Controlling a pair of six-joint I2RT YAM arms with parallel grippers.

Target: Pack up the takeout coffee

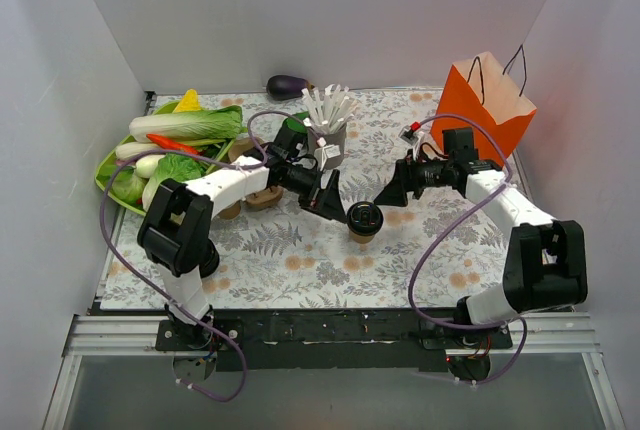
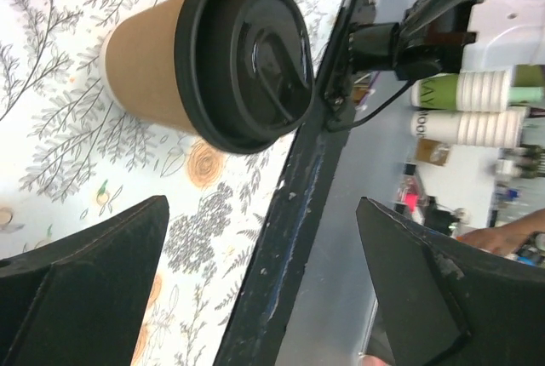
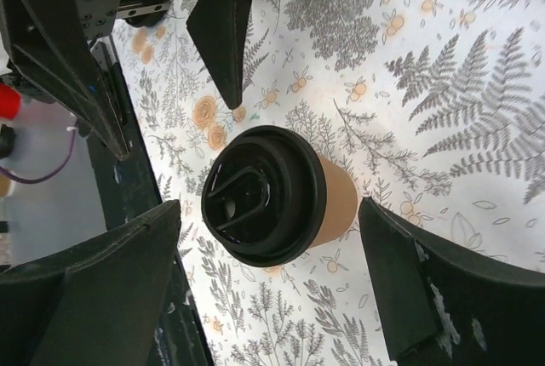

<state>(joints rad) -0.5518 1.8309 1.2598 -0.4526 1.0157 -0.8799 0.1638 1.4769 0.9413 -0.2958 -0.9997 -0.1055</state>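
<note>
The takeout coffee point(image 1: 364, 220) is a small brown paper cup with a black lid, upright on the floral tablecloth at mid-table. My left gripper point(image 1: 328, 196) is open and empty just left of it. In the left wrist view the cup point(image 2: 204, 55) lies ahead of the open left gripper point(image 2: 262, 204), apart from both fingers. My right gripper point(image 1: 392, 190) is open just right of and behind the cup. In the right wrist view the cup point(image 3: 272, 196) stands between the spread tips of the right gripper point(image 3: 271, 238), touching neither finger. The orange paper bag point(image 1: 487, 107) stands open at back right.
A grey cup of white sticks point(image 1: 328, 122) stands behind the left gripper. A brown pulp cup-carrier tray point(image 1: 262, 197) lies under the left arm. A green tray of vegetables point(image 1: 165, 150) fills the left side. An eggplant point(image 1: 288, 83) lies at the back wall.
</note>
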